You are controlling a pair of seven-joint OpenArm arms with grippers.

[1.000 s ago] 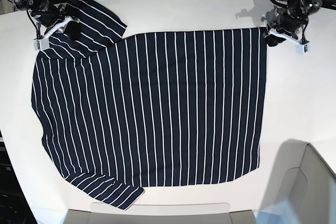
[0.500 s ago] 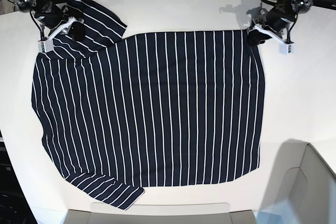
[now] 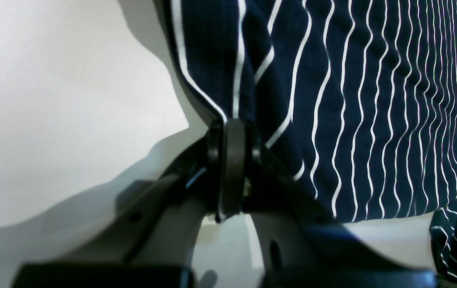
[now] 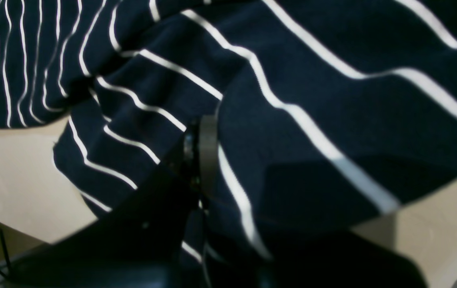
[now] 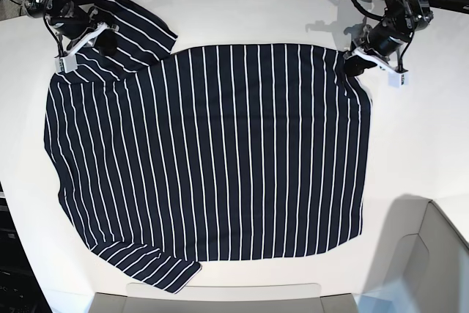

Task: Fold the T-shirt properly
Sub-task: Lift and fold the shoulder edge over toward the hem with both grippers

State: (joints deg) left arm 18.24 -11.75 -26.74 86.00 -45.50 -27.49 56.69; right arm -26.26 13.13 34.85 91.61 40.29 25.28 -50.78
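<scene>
T-shirt (image 5: pixel 220 144): soft navy knit, wht stripes (wavy) | L tool (image 3: pixel 234 160) & R tool (image 4: pixel 208 160) clamped on fabric

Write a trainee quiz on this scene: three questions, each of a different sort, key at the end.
1. True or false: the T-shirt has white stripes.
2. Multiple choice: what do the fingertips of the left gripper pinch?
a) a shirt sleeve
b) a bunched edge of the shirt
c) bare table
3. Fill in the blank: in the base view, the right gripper is at the same end of the shirt as the ____ that sticks out at the top left.

Key: 1 true; 2 b; 3 sleeve
</scene>
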